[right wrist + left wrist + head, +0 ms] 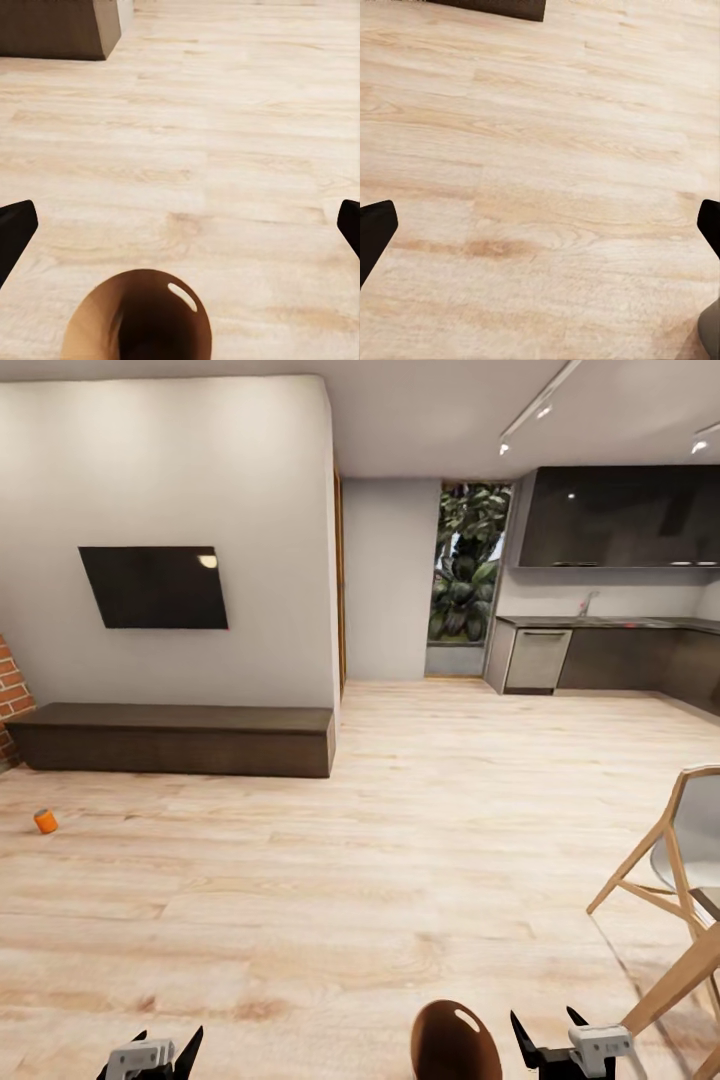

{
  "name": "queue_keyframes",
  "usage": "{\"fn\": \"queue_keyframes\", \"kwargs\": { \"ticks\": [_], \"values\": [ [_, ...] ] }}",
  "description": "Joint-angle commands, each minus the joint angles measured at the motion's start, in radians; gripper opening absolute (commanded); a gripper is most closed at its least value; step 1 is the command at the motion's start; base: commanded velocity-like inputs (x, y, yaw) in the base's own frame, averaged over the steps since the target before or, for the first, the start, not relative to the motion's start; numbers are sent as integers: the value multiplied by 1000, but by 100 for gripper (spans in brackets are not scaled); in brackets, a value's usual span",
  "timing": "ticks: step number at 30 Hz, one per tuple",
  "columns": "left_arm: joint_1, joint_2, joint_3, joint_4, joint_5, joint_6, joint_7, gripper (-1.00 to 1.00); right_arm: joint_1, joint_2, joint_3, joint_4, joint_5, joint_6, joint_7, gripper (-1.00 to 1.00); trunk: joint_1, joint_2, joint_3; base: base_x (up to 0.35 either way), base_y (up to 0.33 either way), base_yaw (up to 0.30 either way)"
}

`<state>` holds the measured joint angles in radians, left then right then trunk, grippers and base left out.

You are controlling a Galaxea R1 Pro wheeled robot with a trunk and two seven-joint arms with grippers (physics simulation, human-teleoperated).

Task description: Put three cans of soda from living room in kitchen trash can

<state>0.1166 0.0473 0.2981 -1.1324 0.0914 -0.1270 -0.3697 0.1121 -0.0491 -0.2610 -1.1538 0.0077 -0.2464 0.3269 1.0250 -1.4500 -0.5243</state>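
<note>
Scanning from the left, I see one orange soda can (46,821) upright on the plank floor (400,880) in front of the long dark bench (175,738), toward its brick-wall end, while my left gripper (150,1052) hangs low with jaws wide apart and nothing between them. To the bench's right, well clear of it, the tash can (455,1040) shows its brown inside just beside my right gripper (560,1040), also spread and empty. My worry: turning toward the soda can, I could knock the bin over or clip the wooden chair (670,880).
</note>
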Motion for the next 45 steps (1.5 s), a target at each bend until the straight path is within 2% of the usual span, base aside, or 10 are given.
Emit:
{"fn": "queue_keyframes", "kwargs": {
  "ticks": [1,18,20,24,25,28,29,37,38,45],
  "values": [
    [0,-1,0,0,0,-1,0,100,0,0,0,1,0,0,0,100,0,0,0,111,0,0],
    [0,0,1,2,-1,-1,1,100,-3,0,0,0,1,14,2,100,0,0,0,22,0,0],
    [0,0,1,4,-1,-1,1,100,-7,1,1,-9,2,46,2,100,0,0,0,0,0,0],
    [0,1,0,7,0,-1,0,100,-51,0,4,-72,3,244,2,100,0,0,0,0,0,0],
    [0,1,0,7,0,-1,0,100,-51,0,4,-72,3,244,2,100,0,0,0,0,0,0],
    [0,0,0,9,-1,-2,0,100,-156,-3,8,-113,4,479,2,100,0,0,0,0,0,0],
    [0,0,0,9,-2,-2,-1,100,-299,-9,28,-129,17,712,2,100,0,0,0,0,0,0],
    [0,0,-2,10,-2,-1,-2,100,-633,-13,65,-24,100,1136,4,100,0,0,0,0,0,0],
    [0,0,-2,10,-3,-1,-2,100,-807,-18,80,170,120,1247,3,100,0,0,0,0,0,0],
    [0,1,-1,10,-2,0,-3,100,-1069,-67,97,609,183,1294,-42,100,0,0,0,0,0,0]
  ]
}}
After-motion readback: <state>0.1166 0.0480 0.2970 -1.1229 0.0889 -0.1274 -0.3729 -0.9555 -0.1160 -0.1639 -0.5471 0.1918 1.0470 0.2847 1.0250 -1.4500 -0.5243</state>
